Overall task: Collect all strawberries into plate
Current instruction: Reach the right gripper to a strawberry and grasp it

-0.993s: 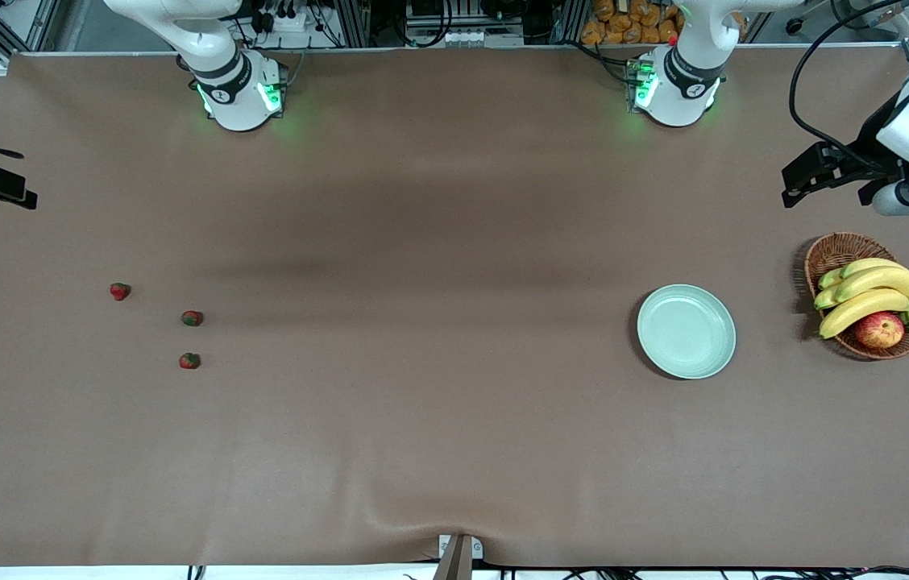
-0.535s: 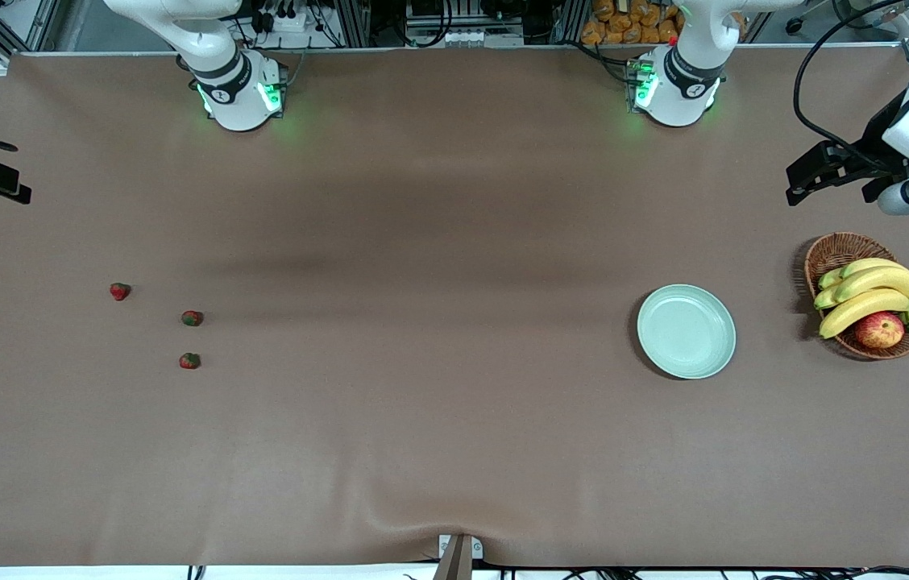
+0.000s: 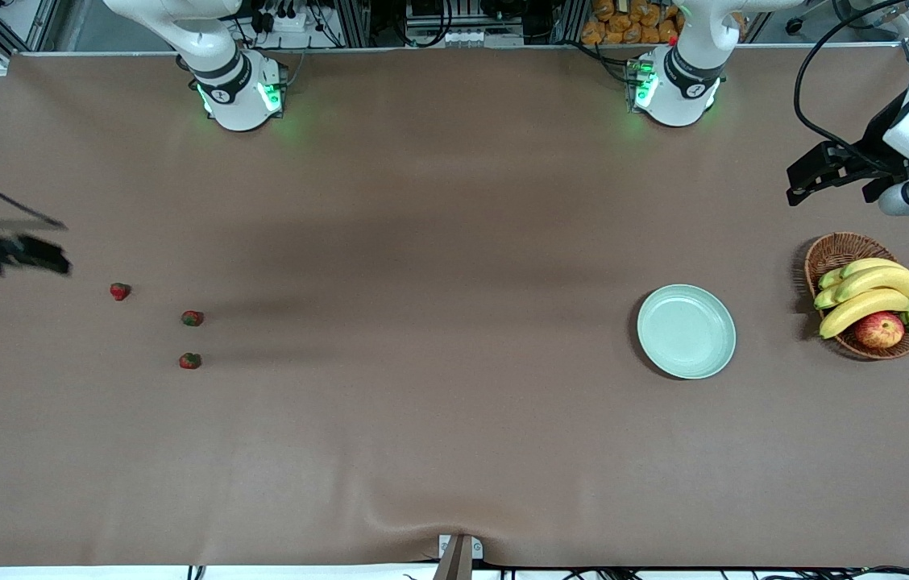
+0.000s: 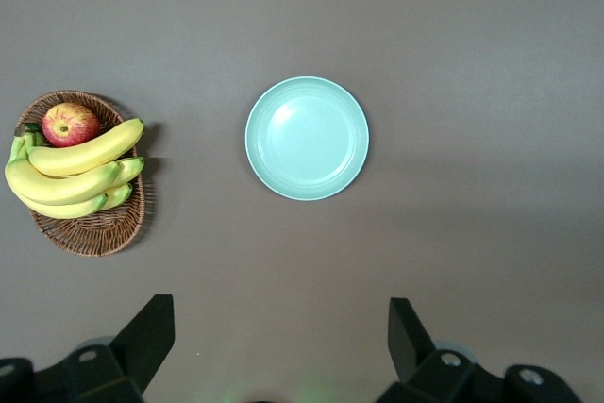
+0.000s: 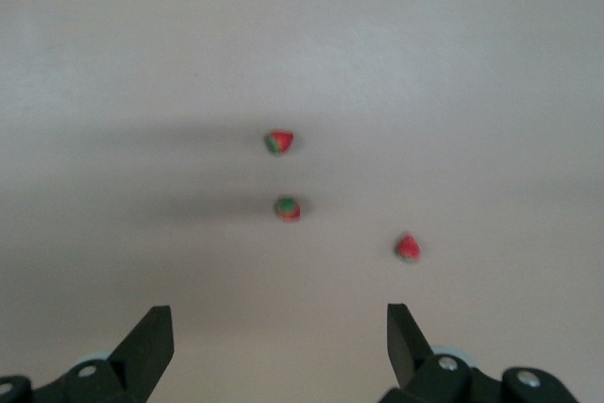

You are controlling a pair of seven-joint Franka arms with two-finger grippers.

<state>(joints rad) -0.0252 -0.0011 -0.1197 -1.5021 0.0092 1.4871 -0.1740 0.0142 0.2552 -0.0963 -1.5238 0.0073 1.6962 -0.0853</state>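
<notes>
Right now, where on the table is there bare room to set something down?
The long stretch between the strawberries and the plate is bare, as is the strip nearer the front camera. The plate itself holds nothing. It is tightest between plate and basket, at the left arm's end.

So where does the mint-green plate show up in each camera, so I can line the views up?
Front view: the plate lies bare on the table toward the left arm's end, beside the wicker basket of bananas.
Left wrist view: the plate sits near the middle of the picture, beside the same basket.
Right wrist view: not in it; only the three strawberries show.
Shared landmark: the basket, in the front and left wrist views.
</notes>
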